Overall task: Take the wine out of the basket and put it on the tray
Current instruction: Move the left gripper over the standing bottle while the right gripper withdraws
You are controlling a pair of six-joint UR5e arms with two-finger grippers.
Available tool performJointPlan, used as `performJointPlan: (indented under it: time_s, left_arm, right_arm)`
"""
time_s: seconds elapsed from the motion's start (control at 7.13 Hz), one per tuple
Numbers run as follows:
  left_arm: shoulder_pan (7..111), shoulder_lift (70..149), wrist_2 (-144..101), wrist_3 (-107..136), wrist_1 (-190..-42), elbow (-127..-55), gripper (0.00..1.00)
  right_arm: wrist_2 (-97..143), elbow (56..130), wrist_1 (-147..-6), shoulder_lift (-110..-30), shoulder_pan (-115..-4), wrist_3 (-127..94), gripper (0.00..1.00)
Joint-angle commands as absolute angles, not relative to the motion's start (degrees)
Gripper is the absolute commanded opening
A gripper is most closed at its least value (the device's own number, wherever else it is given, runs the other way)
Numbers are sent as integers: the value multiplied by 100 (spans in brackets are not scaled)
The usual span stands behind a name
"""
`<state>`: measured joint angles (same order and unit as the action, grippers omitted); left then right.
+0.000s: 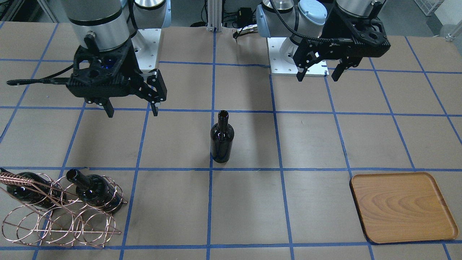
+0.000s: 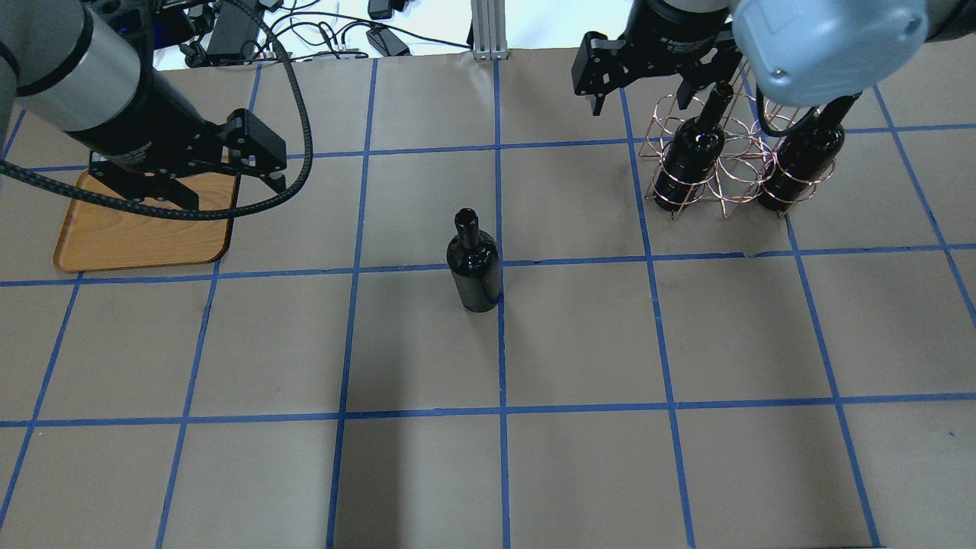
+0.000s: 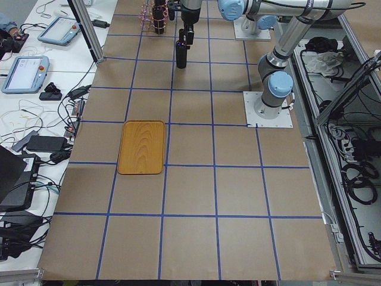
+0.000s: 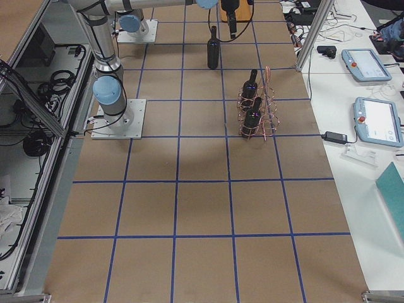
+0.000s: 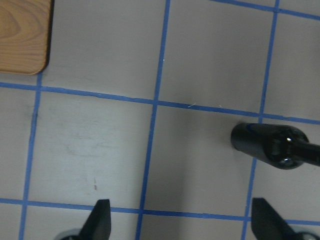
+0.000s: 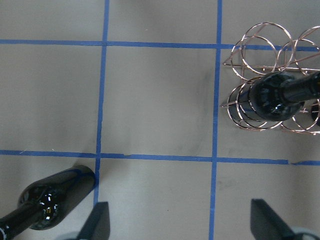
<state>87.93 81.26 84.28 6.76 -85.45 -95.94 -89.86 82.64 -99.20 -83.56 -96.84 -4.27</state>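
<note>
One dark wine bottle [image 1: 222, 139] stands upright alone on the paper at the table's middle [image 2: 474, 263]. Two more bottles [image 1: 95, 189] [image 1: 29, 187] sit in the copper wire basket [image 1: 61, 220] [image 2: 724, 164]. The wooden tray [image 1: 402, 206] [image 2: 137, 236] holds nothing. My left gripper [image 1: 318, 76] [image 2: 229, 191] hangs open and empty above the table near the tray; its wrist view [image 5: 182, 222] shows the lone bottle [image 5: 275, 145] at the right and a tray corner [image 5: 22, 35]. My right gripper [image 1: 133, 112] [image 2: 640, 103] is open and empty between basket and lone bottle [image 6: 50, 202].
The table is covered in brown paper with a blue tape grid. Both arm bases [image 1: 299, 54] are mounted at the robot's side. Cables and an aluminium post [image 2: 484, 30] lie beyond the far edge. Side benches hold tablets [image 4: 379, 120].
</note>
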Motion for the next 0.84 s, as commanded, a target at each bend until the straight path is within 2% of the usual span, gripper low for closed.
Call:
performJointPlan:
  time_s: [0.0, 0.7]
  left_arm:
    - [9445, 8392, 8376, 1779, -7985, -9589, 100]
    - [10756, 9472, 9009, 3207, -7515, -9037, 100]
  right_arm:
    - [-8983, 8297, -9757, -8402, -9449, 469, 100]
    - [-8983, 8402, -9369, -8455, -9378, 571, 100]
